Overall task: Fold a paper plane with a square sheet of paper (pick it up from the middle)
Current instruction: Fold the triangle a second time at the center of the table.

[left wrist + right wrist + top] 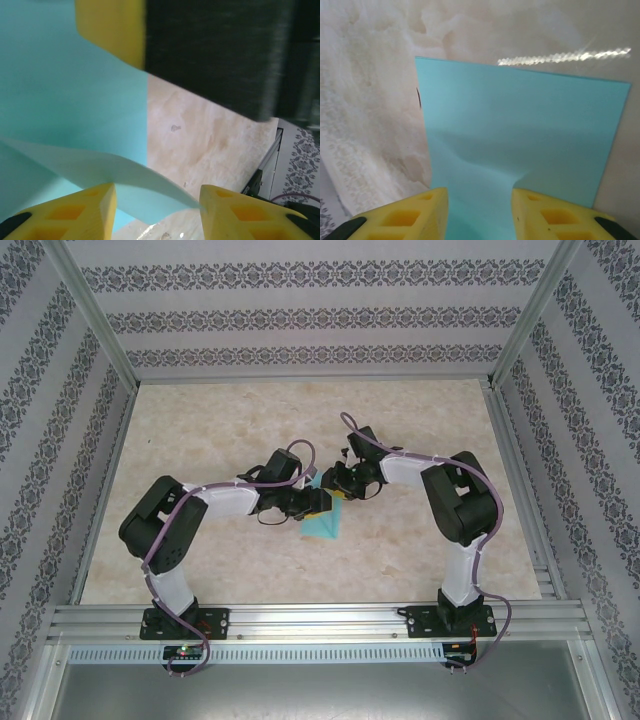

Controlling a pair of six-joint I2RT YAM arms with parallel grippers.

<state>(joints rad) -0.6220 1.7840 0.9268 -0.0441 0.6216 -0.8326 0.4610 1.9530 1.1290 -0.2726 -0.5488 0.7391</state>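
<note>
The left gripper (157, 195) stands partly open. Its yellow fingers (70, 212) are apart, and a curled-up edge of the thin turquoise-blue square sheet of paper (60, 100) crosses the gap between them. I cannot tell whether either pad presses it. The right gripper (480, 197) is likewise partly open and straddles the near edge of the sheet. The paper humps up between its fingers, then lies flat on the table toward 12 o'clock.

In the left wrist view, one yellow-and-black finger of the right gripper sits over the sheet at 12 o'clock and hides the table behind it. From above, the two grippers meet at mid-table, the left arm reaching in from 8 o'clock and the right from 3 o'clock. The sheet pokes out beneath them toward 6 o'clock.

The pale marbled beige tabletop (200, 420) is enclosed by grey-patterned striped wall panels (300, 320) in an aluminium frame (320, 620).
</note>
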